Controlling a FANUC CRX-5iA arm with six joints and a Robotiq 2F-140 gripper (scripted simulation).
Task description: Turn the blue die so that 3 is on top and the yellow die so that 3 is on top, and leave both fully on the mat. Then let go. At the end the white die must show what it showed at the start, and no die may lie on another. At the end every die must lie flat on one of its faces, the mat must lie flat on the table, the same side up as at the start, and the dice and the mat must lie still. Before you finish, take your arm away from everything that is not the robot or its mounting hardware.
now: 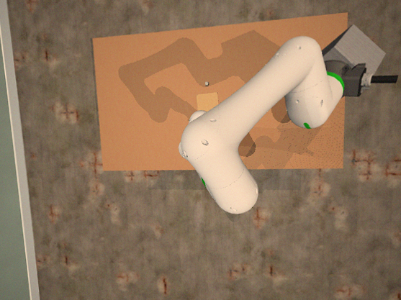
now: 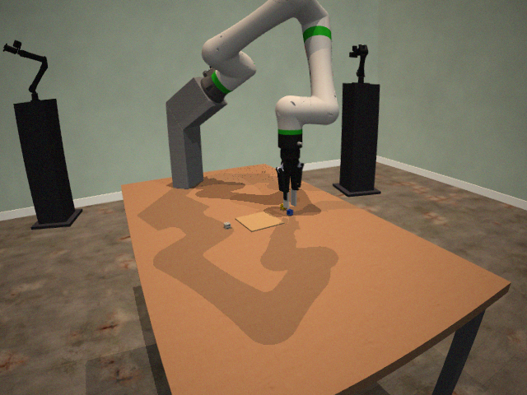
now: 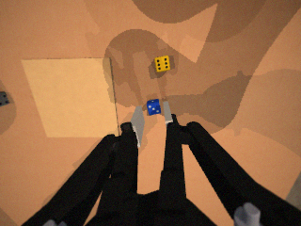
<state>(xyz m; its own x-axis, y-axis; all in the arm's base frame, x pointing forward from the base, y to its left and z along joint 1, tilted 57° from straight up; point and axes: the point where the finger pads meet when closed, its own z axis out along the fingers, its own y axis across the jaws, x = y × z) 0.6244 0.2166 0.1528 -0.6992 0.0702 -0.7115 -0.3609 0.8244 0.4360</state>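
The blue die (image 2: 290, 211) (image 3: 153, 107) lies on the table beside the mat (image 1: 207, 101) (image 2: 258, 221) (image 3: 75, 99), off its edge; white pips show, but I cannot read its top surely. The yellow die (image 2: 282, 206) (image 3: 162, 63) lies off the mat too, with 6 on top. The white die (image 1: 207, 83) (image 2: 227, 225) (image 3: 3, 98) is on the mat's other side, cut off in the wrist view; its top is unclear. My gripper (image 2: 290, 206) (image 3: 153, 112) is partly open and empty, pointing down just above the blue die, one finger to each side. The arm hides the blue and yellow dice in the top view.
The yellow die is close to the blue one, beyond the fingertips in the wrist view. The arm's shadow falls over both dice and much of the table (image 1: 136, 141) (image 2: 383, 297). The arm's grey pedestal (image 2: 180, 140) stands at the table's far end.
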